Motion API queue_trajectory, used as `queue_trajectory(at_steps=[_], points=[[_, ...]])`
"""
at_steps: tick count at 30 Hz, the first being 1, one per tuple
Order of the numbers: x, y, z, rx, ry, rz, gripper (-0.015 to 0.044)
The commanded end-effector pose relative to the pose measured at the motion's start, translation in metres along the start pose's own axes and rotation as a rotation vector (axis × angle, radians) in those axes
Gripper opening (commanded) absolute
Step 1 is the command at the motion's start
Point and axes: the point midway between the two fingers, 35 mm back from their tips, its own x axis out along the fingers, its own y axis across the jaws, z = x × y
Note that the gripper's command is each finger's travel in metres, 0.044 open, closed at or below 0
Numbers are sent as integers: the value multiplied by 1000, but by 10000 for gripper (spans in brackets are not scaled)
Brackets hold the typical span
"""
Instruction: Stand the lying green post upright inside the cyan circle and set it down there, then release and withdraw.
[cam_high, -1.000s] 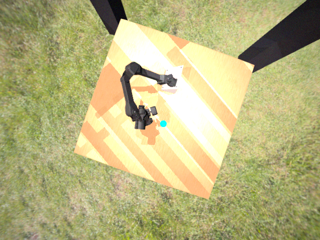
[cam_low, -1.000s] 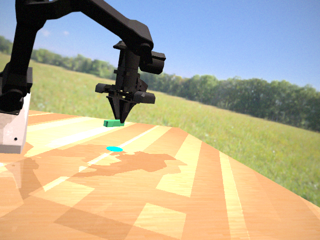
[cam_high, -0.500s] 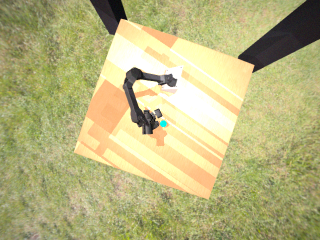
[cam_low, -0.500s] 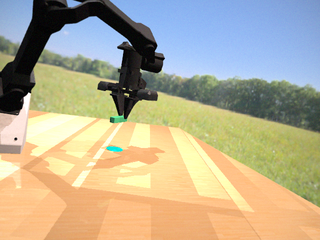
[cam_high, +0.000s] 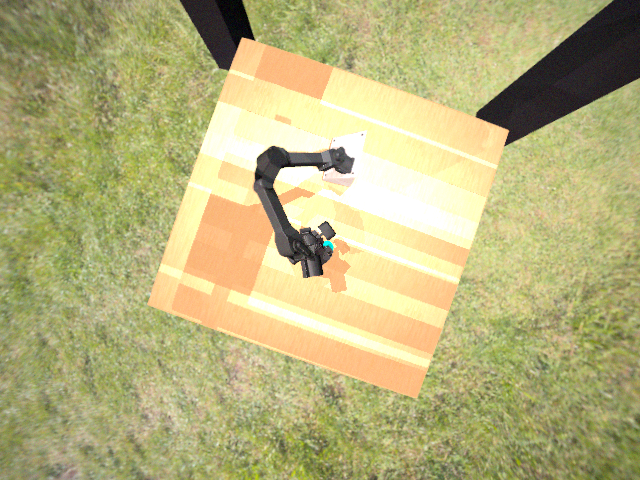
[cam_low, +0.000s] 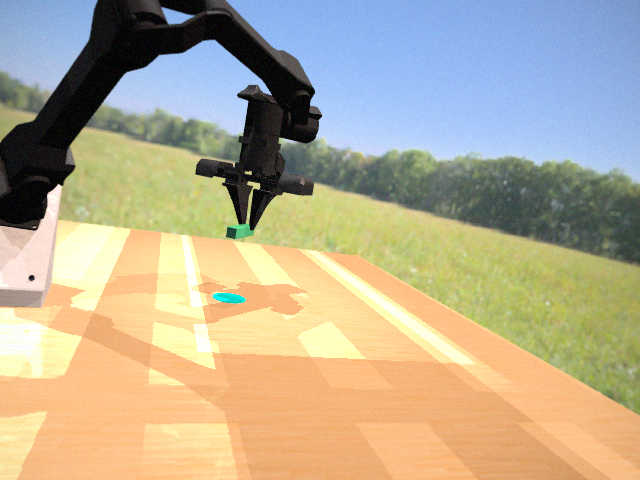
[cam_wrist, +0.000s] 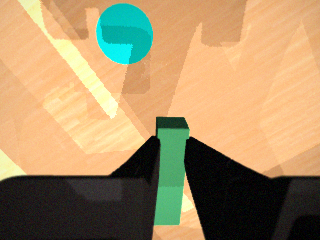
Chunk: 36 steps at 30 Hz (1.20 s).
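Note:
The green post is held up in the air, lying roughly level and not upright. My gripper points down and is shut on the post, with one part of the post sticking out to the left in the exterior view. The cyan circle lies flat on the table, below the post in the exterior view and at the upper left in the wrist view. In the top view the arm hides the post and part of the circle.
The wooden table carries bright patches and shadows of the arm. The arm's pale base plate stands at the left in the exterior view. Dark beams rise beyond the table's edge in the top view.

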Motion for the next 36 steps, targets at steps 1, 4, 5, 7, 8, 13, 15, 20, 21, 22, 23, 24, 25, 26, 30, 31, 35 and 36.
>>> queue_trajectory(at_steps=[1, 4, 5, 7, 8, 13, 15, 20, 21, 22, 23, 24, 25, 26, 30, 31, 35, 36], points=[[-2, 8, 15, -58, -1, 3, 23], [-3, 14, 23, -90, 1, 2, 23], [-3, 16, 26, -101, 1, 2, 23], [-3, 19, 31, -122, 2, 1, 23], [-4, 21, 34, -132, 3, 0, 23], [-5, 32, 47, -185, 6, -2, 23], [-5, 36, 52, -206, 8, -3, 23], [-5, 39, 56, -222, 9, -2, 23], [-5, 40, 56, -221, 7, 1, 23], [-4, 40, 56, -221, 4, 6, 23], [-3, 40, 56, -221, 0, 13, 23], [-2, 41, 55, -221, -4, 20, 23], [-2, 41, 55, -220, -8, 26, 23], [-1, 41, 55, -220, -11, 33, 23], [2, 43, 54, -219, -28, 59, 23], [3, 43, 54, -218, -32, 65, 23], [5, 45, 53, -217, -49, 90, 23], [6, 45, 53, -217, -53, 96, 23]])
